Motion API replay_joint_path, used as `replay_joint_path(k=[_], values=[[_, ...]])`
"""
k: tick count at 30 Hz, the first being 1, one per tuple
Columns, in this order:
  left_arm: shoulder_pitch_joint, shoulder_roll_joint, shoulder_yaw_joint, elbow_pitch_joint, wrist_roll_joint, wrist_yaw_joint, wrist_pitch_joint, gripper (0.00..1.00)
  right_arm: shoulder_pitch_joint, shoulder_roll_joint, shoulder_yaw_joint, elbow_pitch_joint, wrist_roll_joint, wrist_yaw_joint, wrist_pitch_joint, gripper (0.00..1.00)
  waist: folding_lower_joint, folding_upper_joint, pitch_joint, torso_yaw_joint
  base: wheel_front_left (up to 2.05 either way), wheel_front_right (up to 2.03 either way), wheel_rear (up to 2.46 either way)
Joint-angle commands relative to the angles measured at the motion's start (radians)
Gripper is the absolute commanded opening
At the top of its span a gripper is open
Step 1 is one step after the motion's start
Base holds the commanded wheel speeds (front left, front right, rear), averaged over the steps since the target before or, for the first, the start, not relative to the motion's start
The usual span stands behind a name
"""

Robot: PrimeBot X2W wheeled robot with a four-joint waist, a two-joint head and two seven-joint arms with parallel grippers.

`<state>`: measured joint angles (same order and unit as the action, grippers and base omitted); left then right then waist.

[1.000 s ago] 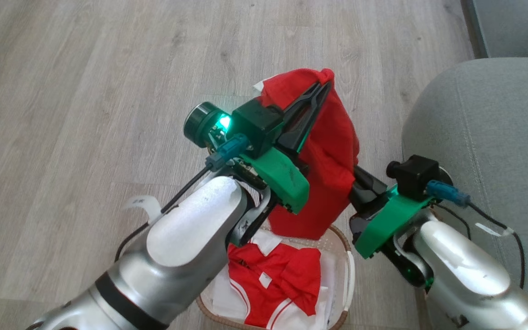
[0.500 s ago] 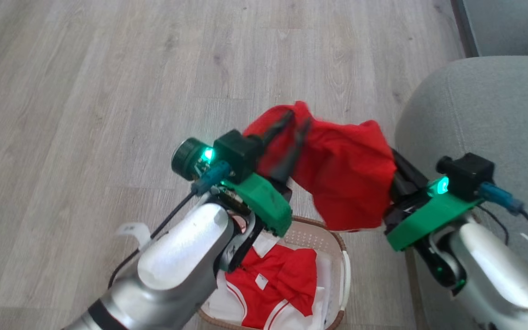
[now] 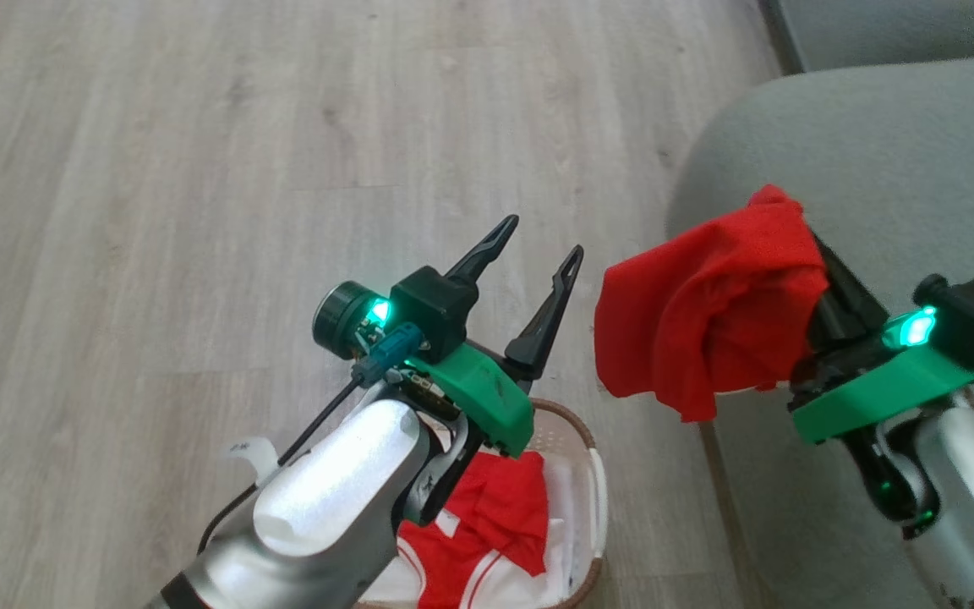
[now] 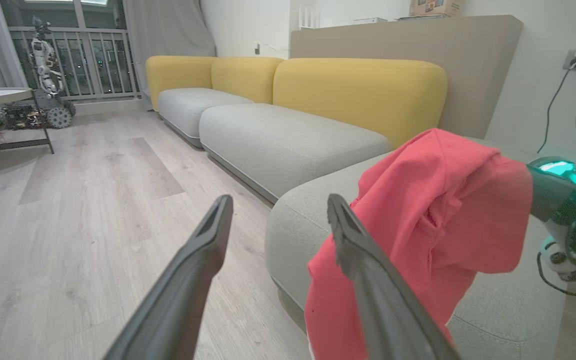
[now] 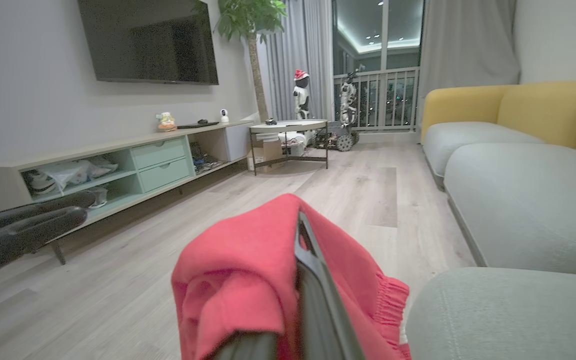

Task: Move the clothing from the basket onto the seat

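Carrying the first piece across: transfer step, one garment in the air, one left to fetch.

Floor (image 3: 199,169): pale wood planks, all round.

Seat (image 3: 876,152): grey-green, at right, rounded corner nearest the arms.

Basket (image 3: 595,474): low centre on the floor, near the seat's front, partly under the left arm.

Plain garment (image 3: 707,304): bunched, hanging at the seat's corner, part over the cushion, part over the floor. Not resting on the seat, as far as I can tell. Right jaws clenched on it; fabric drapes over both sides of them in the right wrist view.

Striped garment (image 3: 504,516): lying in the basket on a white sheet (image 3: 567,541).

Left jaws: spread wide, nothing between them, held level over the floor just past the basket.

Judgement: next, the right arm needs to reach further over the seat, lower, and let go. The left jaws then go down for the striped garment, pinching red fabric only, not the sheet.
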<state>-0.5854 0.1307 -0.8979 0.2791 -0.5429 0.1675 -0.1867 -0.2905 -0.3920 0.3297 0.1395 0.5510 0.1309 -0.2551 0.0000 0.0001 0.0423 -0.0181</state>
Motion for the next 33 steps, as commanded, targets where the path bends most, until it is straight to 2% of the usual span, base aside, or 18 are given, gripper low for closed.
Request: replay_joint_path(k=[1,15,26,33], values=[[-0.035,0.017,0.029,-0.027,0.000,0.006,-0.012,1.00,-0.006,-0.028,-0.008,-0.046,-0.008,0.000,-0.007,0.00,0.0000,-0.0001,0.006,-0.038,0.00,0.00,0.00],[-0.050,0.018,0.028,0.020,0.012,0.010,-0.038,1.00,0.033,-0.044,-0.070,-0.131,0.022,0.000,-0.007,0.00,0.0000,-0.0001,0.025,-0.248,0.00,0.00,0.00],[-0.068,0.020,0.012,0.073,0.021,-0.036,-0.057,1.00,0.061,-0.051,-0.090,-0.166,0.004,0.000,-0.007,0.00,0.0000,-0.0001,0.034,-0.375,0.00,0.00,0.00],[-0.085,0.022,0.007,0.091,0.020,-0.059,-0.061,1.00,0.073,-0.043,-0.108,-0.176,0.006,0.000,-0.007,0.00,0.0000,-0.0001,0.049,-0.431,0.00,0.00,0.00]])
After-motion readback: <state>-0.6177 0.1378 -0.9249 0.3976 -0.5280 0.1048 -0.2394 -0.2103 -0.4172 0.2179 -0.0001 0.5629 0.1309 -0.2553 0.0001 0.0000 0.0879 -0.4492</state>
